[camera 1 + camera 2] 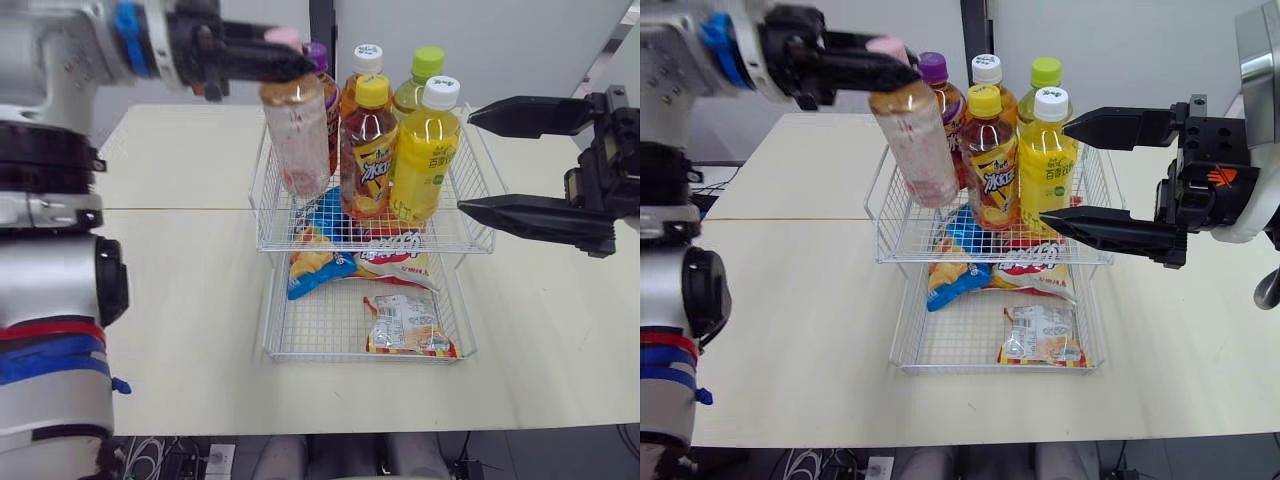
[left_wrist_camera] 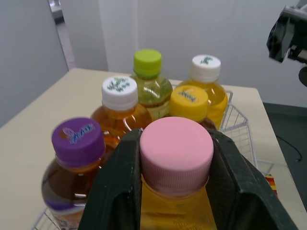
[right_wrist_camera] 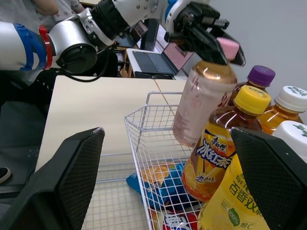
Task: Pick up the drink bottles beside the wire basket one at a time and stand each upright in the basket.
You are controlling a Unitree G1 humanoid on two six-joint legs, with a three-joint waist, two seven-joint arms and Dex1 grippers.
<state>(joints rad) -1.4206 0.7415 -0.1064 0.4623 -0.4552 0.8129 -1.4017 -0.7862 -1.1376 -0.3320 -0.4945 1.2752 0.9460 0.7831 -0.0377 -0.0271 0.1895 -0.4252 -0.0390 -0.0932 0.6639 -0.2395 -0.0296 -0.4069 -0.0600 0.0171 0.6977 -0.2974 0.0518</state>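
Left gripper, upper left of the head frame: black fingers clamped on either side of the pink cap of a clear amber bottle with a pale label.
Bottle hangs tilted, cap toward frame left, base inside the left end of the top tier of the white two-tier wire basket. Can't tell if the base touches the mesh.
Five bottles stand upright in the same tier, upper centre: purple-capped dark one, white-capped orange one, green-capped one, yellow-capped iced-tea one, white-capped yellow one.
Right gripper, right edge: fingers spread wide, holding nothing, tips just beside the basket's right wall.
Lower tier, centre: blue-orange snack bag, clear packet.
All on a cream table.
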